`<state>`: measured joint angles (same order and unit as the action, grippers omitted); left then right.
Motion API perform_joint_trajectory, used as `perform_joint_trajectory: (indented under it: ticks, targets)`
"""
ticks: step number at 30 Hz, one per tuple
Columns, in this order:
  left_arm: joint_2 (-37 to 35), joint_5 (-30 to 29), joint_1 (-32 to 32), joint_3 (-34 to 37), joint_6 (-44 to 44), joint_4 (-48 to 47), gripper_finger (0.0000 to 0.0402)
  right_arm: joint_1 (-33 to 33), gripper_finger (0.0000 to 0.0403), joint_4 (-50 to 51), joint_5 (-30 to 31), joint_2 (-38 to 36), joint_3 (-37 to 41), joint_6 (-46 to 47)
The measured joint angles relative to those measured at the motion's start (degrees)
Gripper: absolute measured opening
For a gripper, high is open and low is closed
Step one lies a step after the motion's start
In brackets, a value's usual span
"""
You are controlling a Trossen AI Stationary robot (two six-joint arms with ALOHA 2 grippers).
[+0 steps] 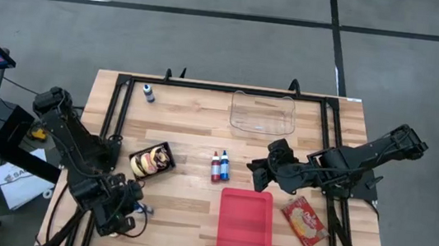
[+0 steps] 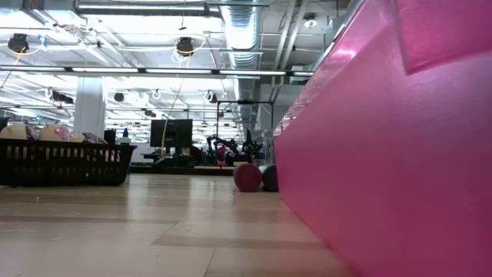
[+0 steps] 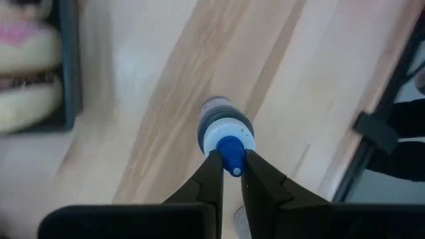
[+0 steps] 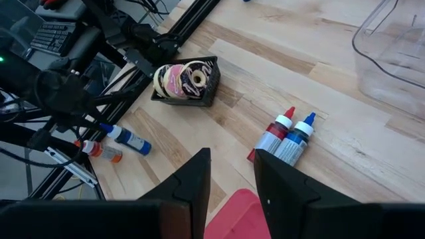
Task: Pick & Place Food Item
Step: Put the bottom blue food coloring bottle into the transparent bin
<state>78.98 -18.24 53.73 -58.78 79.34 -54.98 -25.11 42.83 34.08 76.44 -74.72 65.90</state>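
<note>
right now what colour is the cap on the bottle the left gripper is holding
Blue, above a white collar; the left gripper pinches the bottle by it. Left wrist view shows it best.

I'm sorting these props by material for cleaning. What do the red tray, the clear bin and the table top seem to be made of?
Red tray: probably plastic, a uniform moulded colour, glossy and slightly see-through in the low view. Clear bin: likely thin clear plastic, since the wood shows through it. Table top: wood, light planks with visible grain and seams, smooth with a low sheen.

Overhead straight down, low view perhaps against red tray (image 2: 400,154)
</note>
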Motion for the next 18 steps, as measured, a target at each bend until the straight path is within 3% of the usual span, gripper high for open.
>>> perform_joint_trajectory:
  ticks: [7,18]
  targets:
    - [-0.1,-2.8,-10.0,-5.0,-16.2,0.1,0.0026,0.6,0.0110,0.0,-0.2,0.0,0.0,0.1]
    - [-0.1,-2.4,-39.8,-14.1,-56.3,5.3,0.0026,3.0,0.0110,0.2,0.4,-1.2,0.0,-0.3]
